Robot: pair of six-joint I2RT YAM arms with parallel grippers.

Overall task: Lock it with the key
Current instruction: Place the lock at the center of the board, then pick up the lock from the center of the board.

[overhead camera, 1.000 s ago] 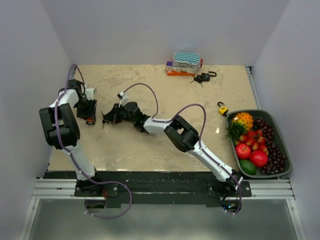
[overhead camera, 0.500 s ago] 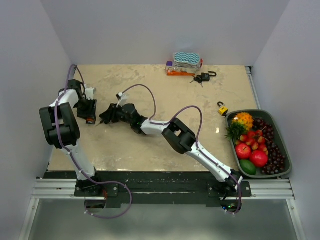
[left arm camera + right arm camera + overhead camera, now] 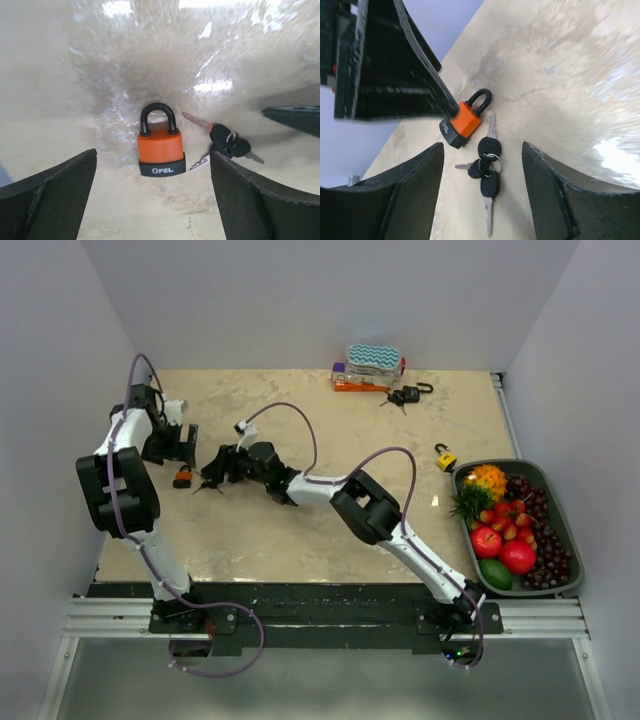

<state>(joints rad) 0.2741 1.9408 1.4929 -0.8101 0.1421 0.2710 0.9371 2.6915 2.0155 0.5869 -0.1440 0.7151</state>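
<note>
Lettering in white capitals, "OPEL", runs across the black base of the orange padlock (image 3: 160, 150), and it is the only writing that can be read at this moment. That padlock lies flat on the marbled beige counter (image 3: 270, 530) towards its left side, with both legs of the black shackle seated in the body. Just beside it lies a bunch of black-headed keys (image 3: 227, 142) on a ring, one blade pointing up towards the shackle and a smaller one reaching nearly to the black base. The left end effector (image 3: 185, 447) hovers over the padlock with its jaws spread wide and gripping nothing; in its wrist view the padlock sits free between the two dark fingers (image 3: 55, 190). The right end effector (image 3: 215, 472) faces it from the other side, jaws also parted and empty, the keys lying loose on the counter between its fingers (image 3: 415, 185). At the far edge sits a packet with a teal zigzag pattern (image 3: 375, 358) on an orange box, any print there too small to make out, and next to them a black padlock (image 3: 410, 393) with keys. A yellow padlock (image 3: 445, 458) rests near a dark tray (image 3: 500, 463) of fruit on the right.
</note>
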